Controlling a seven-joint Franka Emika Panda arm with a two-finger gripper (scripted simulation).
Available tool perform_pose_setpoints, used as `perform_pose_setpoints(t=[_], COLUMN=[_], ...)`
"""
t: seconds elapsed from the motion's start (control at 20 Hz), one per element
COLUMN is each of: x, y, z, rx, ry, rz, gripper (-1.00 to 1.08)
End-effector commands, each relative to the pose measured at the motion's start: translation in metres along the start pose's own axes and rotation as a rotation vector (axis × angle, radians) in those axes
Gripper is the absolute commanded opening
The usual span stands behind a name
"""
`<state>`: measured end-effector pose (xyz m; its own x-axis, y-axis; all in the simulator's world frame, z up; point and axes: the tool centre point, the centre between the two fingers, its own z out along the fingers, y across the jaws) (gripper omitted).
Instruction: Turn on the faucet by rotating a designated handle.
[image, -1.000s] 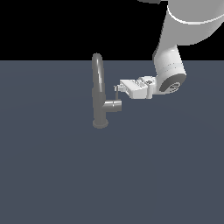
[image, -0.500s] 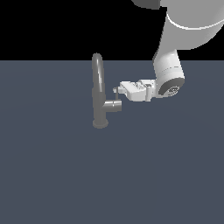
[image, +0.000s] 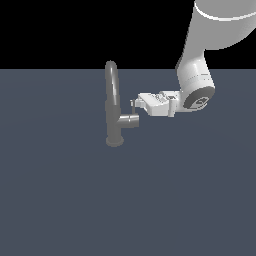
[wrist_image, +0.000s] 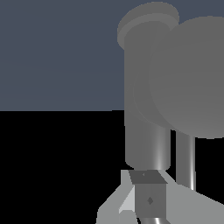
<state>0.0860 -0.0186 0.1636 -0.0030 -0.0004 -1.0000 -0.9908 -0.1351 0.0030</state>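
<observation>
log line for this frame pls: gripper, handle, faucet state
gripper: at handle, aperture unclear | handle: upright on side stub, at the fingertips | faucet: upright, spout arched | phase: engaging handle

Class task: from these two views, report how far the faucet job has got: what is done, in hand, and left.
Done: the gripper has reached the handle, which stands up from the faucet side stub. In hand: fingertips at the handle; whether they press it cannot be told. Left: rotating the handle.
</observation>
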Motion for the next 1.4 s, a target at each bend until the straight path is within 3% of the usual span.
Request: perform_pose_setpoints(t=[0.0,0.7,1.35], x=[-0.001,-0.007,0.015], y=[0.005,0.035,0.069], z=[0.0,0.0,0.001], rx=[0.0,0.0,0.001], ry=[0.0,0.0,0.0], rz=[0.0,0.0,-0.001], gripper=[-1.0,-1.0,-1.0])
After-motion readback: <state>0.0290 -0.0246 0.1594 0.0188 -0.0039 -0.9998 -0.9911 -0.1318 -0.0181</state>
